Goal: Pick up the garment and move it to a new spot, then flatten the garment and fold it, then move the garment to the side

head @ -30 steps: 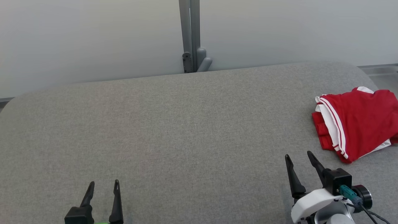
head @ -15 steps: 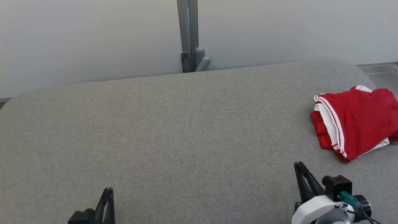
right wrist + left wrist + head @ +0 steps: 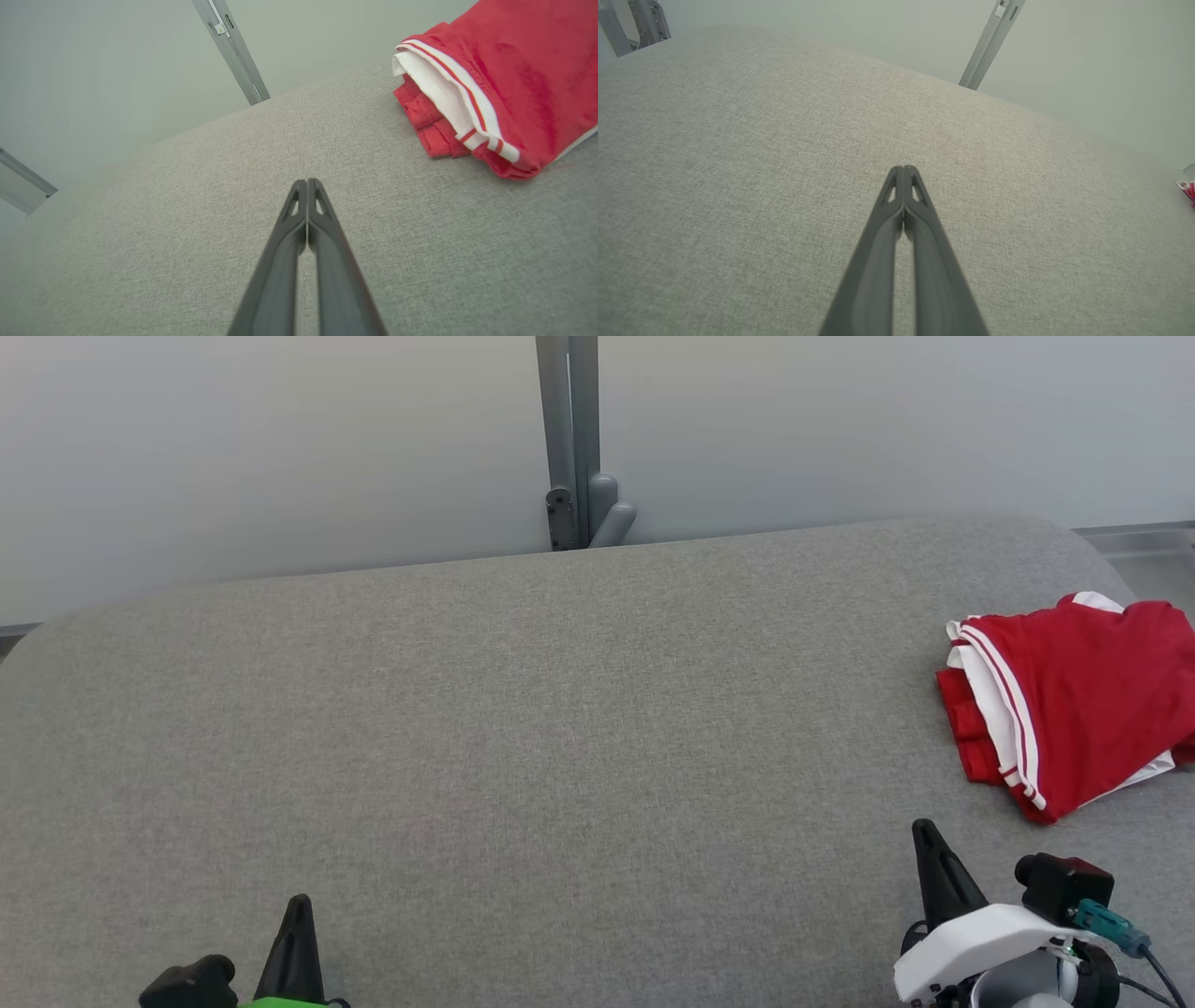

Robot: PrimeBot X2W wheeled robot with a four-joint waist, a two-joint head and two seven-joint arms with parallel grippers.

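Before you lies a wide surface [image 3: 523, 728] covered in grey woven fabric, its far corners rounded. Behind its far edge you see a pale, plain wall [image 3: 261, 448], split by an upright grey metal post [image 3: 569, 420]. At the post's foot, just above the surface's edge, sits a small grey bracket [image 3: 560, 518] beside a rounded fitting [image 3: 611, 518].

Folded red garment [image 3: 1074, 700] with white striped trim, flat at the grey surface's right edge

Folded red garment [image 3: 1074, 700] on grey table [image 3: 523, 737]
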